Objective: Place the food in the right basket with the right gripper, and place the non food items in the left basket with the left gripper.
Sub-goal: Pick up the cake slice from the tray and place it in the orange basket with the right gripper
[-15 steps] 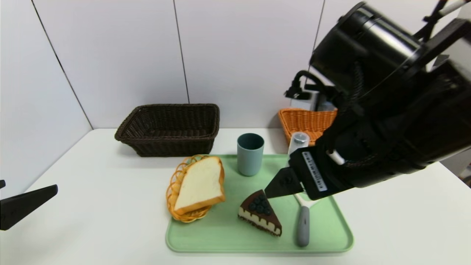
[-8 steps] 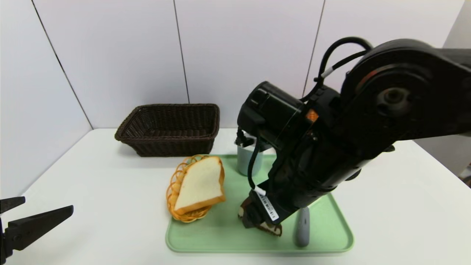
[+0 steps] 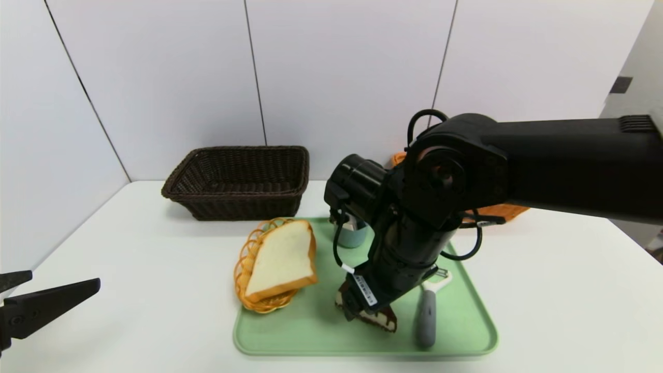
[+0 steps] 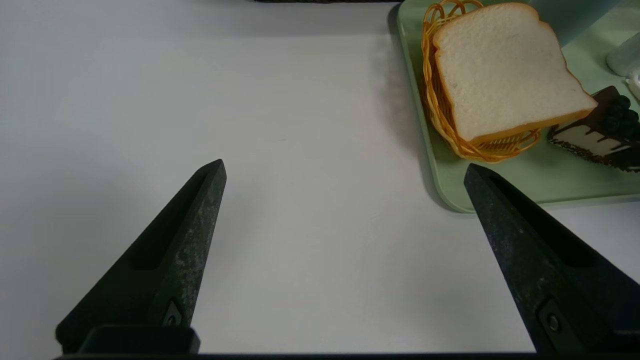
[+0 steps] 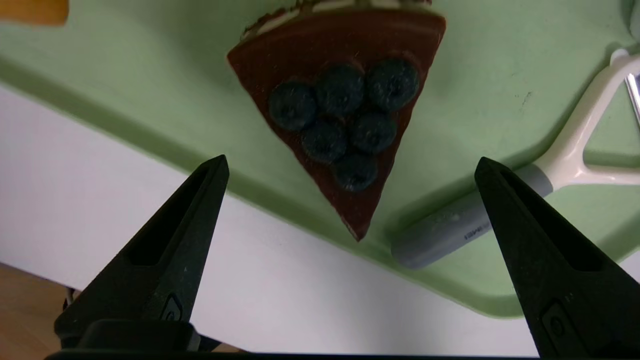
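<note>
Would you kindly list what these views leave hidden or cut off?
- Orange basket: head view, mostly behind the right arm.
- Blue cup: head view, only its base shows below the arm.
- Cake slice: head view, largely under the right gripper.
- Peeler: right wrist view, blade cut off.

White table [image 3: 129,269], pale panelled wall [image 3: 342,77] with thin dark seams behind, wooden floor [image 5: 25,310] below table edge

Bright even light, soft shadows — edges slightly warped
</note>
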Controlling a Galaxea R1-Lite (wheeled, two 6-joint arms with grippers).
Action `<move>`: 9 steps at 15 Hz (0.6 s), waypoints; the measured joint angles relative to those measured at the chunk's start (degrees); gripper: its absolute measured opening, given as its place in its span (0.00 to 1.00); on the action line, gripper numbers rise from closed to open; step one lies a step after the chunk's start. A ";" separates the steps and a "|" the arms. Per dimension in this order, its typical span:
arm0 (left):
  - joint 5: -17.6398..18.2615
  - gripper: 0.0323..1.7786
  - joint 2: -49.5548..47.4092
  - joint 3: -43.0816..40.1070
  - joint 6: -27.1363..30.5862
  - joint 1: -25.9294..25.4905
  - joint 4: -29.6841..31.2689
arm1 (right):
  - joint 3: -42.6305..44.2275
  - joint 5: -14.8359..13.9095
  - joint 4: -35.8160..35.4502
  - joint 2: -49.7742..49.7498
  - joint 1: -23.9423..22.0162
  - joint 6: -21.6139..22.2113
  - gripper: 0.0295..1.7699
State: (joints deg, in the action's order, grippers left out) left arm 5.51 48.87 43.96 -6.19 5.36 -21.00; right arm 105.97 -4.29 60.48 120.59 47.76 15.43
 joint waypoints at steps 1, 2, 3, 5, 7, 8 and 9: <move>0.00 0.95 0.00 0.05 -0.02 0.00 -0.18 | 0.21 0.05 -0.43 0.69 -0.22 -0.04 0.96; 0.00 0.95 -0.01 0.16 0.00 0.00 -0.10 | 0.54 0.02 -0.56 1.44 -0.27 -0.04 0.96; -0.04 0.95 -0.04 0.35 -0.06 0.00 -0.22 | 1.02 0.05 -0.61 2.26 -0.39 -0.09 0.96; -0.06 0.95 -0.11 0.74 -0.09 0.00 -0.71 | 2.02 0.27 -0.67 3.69 -0.55 -0.45 0.96; -0.06 0.95 -0.28 0.85 -0.09 0.00 -0.82 | 3.15 0.28 -0.63 4.94 -0.57 -0.88 0.96; -0.13 0.95 -0.37 0.85 -0.09 0.00 -0.84 | 3.54 0.28 -0.61 5.38 -0.48 -1.11 0.96; -0.15 0.95 -0.48 0.85 -0.09 0.00 -0.85 | 3.73 0.28 -0.56 5.73 -0.48 -1.55 0.85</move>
State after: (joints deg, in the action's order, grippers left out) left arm 5.36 48.40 44.81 -6.28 5.36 -21.86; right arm 109.70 -4.01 59.92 126.32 47.29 13.89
